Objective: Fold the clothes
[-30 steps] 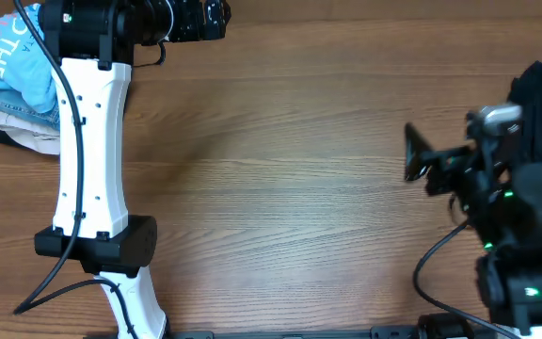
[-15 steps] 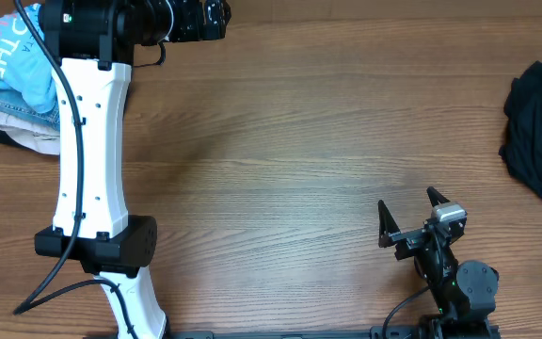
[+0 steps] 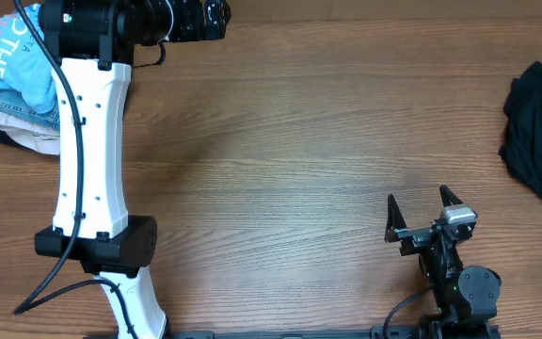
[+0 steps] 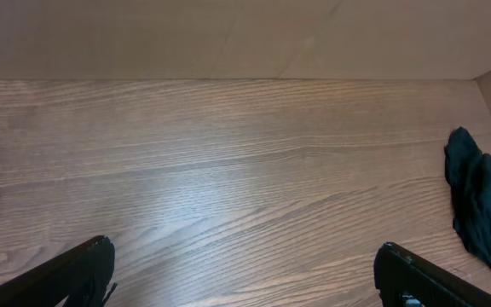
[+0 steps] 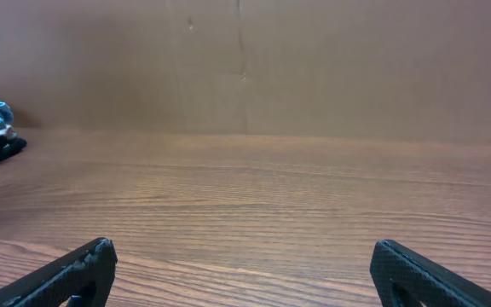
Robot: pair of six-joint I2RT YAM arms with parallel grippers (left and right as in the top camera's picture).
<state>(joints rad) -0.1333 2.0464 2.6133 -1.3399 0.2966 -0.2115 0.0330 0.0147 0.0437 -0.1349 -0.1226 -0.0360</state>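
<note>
Overhead: T-shirt (image 3: 7, 66) upper left, beside left arm (image 3: 87, 141); right gripper (image 3: 418, 200) lower right, well apart. Left gripper (image 4: 245, 249), right alike: wide, empty.

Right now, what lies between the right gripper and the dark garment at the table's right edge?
Nothing: the overhead view shows only bare wooden table between the open right gripper and the dark garment.

Your left arm (image 3: 87, 160) shows a long white link dotted with small holes, black joints and a black cable (image 3: 76, 113). Your right arm (image 3: 464, 282) is black, and the right gripper (image 3: 418, 197) is black too, with pointed fingers.
</note>
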